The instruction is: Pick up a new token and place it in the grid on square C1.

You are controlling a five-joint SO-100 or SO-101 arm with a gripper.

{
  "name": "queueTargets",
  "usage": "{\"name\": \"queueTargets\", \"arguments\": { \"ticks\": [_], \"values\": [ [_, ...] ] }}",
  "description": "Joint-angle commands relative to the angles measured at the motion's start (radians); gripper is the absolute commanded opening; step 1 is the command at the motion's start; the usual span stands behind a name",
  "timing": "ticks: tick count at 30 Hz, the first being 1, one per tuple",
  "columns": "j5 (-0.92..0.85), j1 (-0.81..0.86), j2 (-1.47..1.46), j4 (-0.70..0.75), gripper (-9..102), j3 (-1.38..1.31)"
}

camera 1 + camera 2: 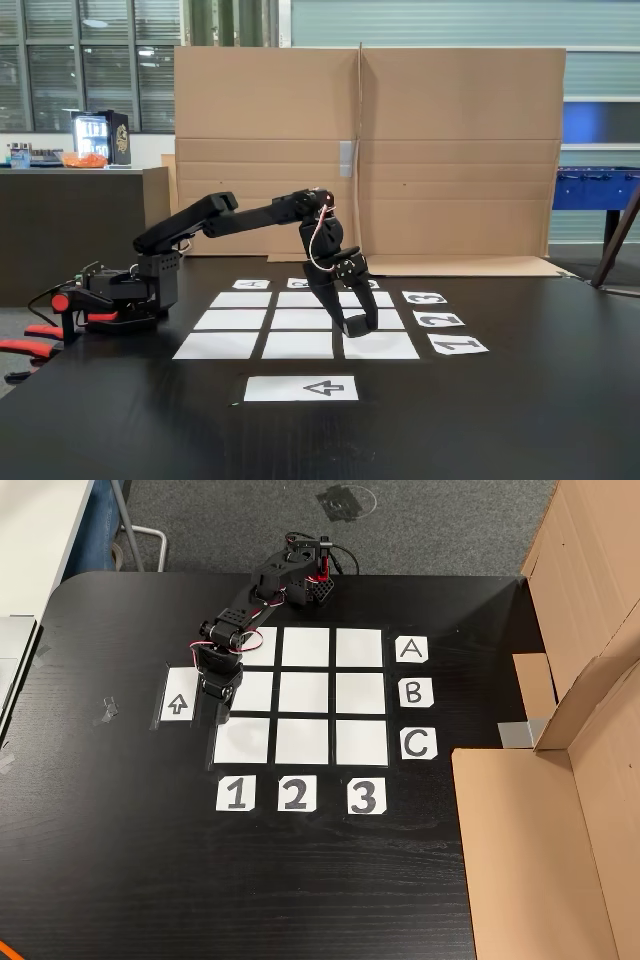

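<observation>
While the gripper (356,325) hangs fingers-down, its opening cannot be told, though it is most likely holding a token | arm (262,592) reaches out, wrist bent down over the grid (305,695) | tip sits just above square C1 (243,740), near the arrow strip (177,694)

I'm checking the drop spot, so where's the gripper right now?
In the other view the gripper hangs at the grid's left edge, over row B's first square, just above square C1 and beside the arrow strip.

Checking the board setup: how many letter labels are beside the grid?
3, in a column right of the grid in the other view: A on top, B middle, C bottom. None seems hidden.
</observation>
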Motion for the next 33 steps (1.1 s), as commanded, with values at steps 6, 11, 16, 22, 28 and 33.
{"name": "queueTargets", "arguments": {
  "ticks": [6, 11, 16, 22, 28, 33],
  "values": [
    [0.005, -0.048, -0.018, -0.025, -1, -0.044],
    [0.005, -0.061, -0.032, -0.035, -1, -0.051],
    [0.005, -0.067, -0.043, -0.055, -1, -0.051],
    [0.005, -0.072, -0.048, -0.069, 4, -0.051],
    [0.005, -0.074, -0.048, -0.074, 23, -0.051],
    [0.005, -0.077, -0.041, -0.075, 27, -0.04]
  ]
}}
